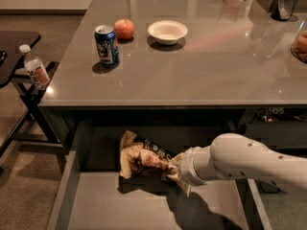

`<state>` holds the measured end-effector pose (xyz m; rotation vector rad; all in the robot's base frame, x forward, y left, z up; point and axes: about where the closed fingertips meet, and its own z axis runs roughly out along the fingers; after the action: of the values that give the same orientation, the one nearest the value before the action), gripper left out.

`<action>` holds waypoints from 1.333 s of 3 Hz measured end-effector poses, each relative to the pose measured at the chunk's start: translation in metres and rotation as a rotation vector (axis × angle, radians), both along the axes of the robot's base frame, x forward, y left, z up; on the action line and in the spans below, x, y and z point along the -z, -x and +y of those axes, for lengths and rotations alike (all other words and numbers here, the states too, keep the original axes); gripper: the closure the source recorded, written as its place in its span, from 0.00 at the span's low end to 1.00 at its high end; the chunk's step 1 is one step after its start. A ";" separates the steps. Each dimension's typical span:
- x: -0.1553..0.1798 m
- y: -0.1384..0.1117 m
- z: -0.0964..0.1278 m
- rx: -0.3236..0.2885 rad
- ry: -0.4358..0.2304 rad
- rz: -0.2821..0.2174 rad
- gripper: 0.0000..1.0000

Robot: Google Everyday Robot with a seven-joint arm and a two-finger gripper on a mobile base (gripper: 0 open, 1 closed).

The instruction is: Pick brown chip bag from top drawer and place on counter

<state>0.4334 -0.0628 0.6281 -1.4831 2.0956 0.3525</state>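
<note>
A: Progress?

B: Early. The top drawer (144, 210) is pulled open under the table (216, 66). The brown chip bag (144, 158) is inside it, toward the back and left of centre. Nothing placed yet.

A: Gripper?

B: The gripper (178, 167) is down in the drawer at the bag's right end, with the arm coming in from the right. The gripper has just closed on the bag.

A: Bag lifted?

B: Hard to call. There's a dark shadow under it on the drawer's grey bottom and it lies askew, so it may be partly off the bottom. I'd judge this as the grasp stage, not transport.

A: What's left?

B: Most of it: confirm the hold, draw the bag forward from under the table edge, raise it, and set it on top.

A: How does the bag look?

B: Crumpled. Dark-brown middle, cream-yellow ends, white lettering too small to read. It looks thin and crinkly, so I'd expect it to buckle under a pinch and hang limp from one end.

A: Anything on the table?

B: A soda can (107, 44), an apple (124, 28) and a bowl (167, 31) are grouped at the far left. The bare stretch near the front edge looks like the easy drop spot.
</note>
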 end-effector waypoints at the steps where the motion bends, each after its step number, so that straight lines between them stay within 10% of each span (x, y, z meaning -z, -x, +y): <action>1: -0.027 0.009 -0.013 -0.006 0.001 -0.029 1.00; 4: -0.230 0.006 -0.072 -0.013 0.047 -0.296 1.00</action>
<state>0.4273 -0.1344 0.8578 -1.4766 1.8703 0.0815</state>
